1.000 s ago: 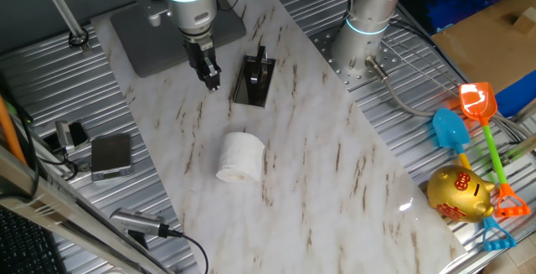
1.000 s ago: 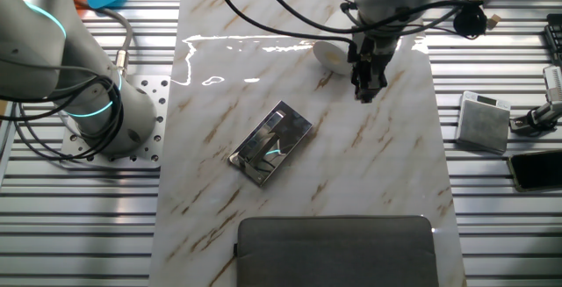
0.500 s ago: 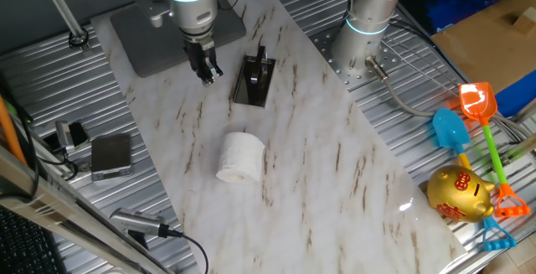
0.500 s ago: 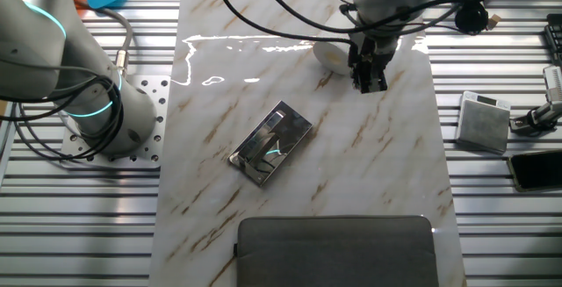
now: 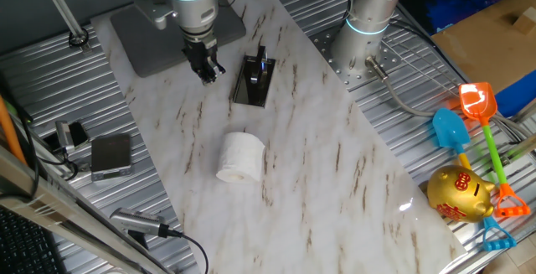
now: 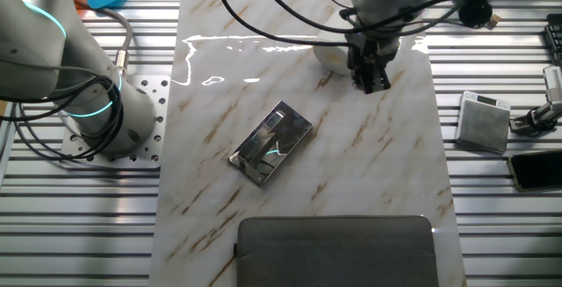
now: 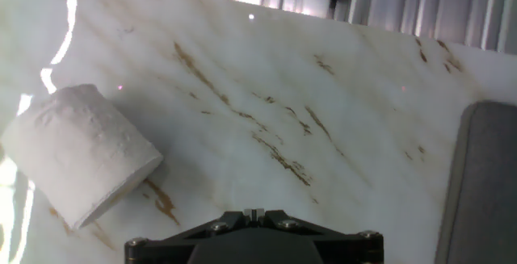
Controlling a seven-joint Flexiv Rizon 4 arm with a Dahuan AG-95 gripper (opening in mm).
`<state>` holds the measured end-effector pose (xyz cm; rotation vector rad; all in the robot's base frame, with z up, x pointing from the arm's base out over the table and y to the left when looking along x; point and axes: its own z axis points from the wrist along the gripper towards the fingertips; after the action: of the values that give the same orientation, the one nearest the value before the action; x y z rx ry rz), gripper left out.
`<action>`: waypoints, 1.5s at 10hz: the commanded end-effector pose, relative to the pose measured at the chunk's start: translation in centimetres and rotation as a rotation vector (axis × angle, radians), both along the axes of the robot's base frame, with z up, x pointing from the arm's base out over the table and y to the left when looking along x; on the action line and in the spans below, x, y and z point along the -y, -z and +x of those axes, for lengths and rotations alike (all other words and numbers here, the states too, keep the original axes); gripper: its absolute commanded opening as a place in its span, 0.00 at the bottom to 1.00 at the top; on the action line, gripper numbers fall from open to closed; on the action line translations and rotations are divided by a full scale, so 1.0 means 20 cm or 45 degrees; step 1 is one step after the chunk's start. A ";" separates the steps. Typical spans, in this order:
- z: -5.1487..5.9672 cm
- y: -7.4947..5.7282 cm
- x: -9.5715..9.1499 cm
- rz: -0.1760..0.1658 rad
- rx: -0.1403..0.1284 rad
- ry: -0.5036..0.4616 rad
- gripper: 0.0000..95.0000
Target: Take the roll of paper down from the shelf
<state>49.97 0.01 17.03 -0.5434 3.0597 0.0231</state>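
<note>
The white roll of paper point(image 5: 241, 157) lies on its side on the marble table top, clear of the shelf. It also shows in the hand view point(image 7: 81, 155) at the left, and in the other fixed view point(image 6: 328, 54) partly behind the arm. The shelf point(image 5: 254, 80) is a small black stand and it stands bare; from above it looks shiny point(image 6: 270, 143). My gripper point(image 5: 208, 74) hangs above the table just left of the shelf, well away from the roll. Its jaws are together and hold nothing, as the other fixed view point(image 6: 371, 81) and the hand view point(image 7: 254, 214) also show.
A large flat grey mat point(image 5: 138, 31) lies at the table's far end, behind the gripper. A second robot's base point(image 5: 360, 48) stands right of the table. Small devices point(image 5: 110, 155) lie on the ribbed surface at the left, toys point(image 5: 469, 152) at the right.
My gripper has turned a little on the spot. The roll and the shelf have not moved.
</note>
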 end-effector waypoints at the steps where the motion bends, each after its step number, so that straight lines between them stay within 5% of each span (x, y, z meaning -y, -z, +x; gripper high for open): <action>1: 0.00 0.00 0.00 -0.026 0.016 -0.388 0.00; 3: 0.00 0.00 0.00 -0.036 0.044 -0.572 0.00; 5: 0.00 0.00 0.00 -0.038 0.043 -0.615 0.00; 15: 0.01 -0.01 0.00 -0.039 0.023 -0.621 0.00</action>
<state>50.23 -0.03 17.16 -1.2685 2.8281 -0.0228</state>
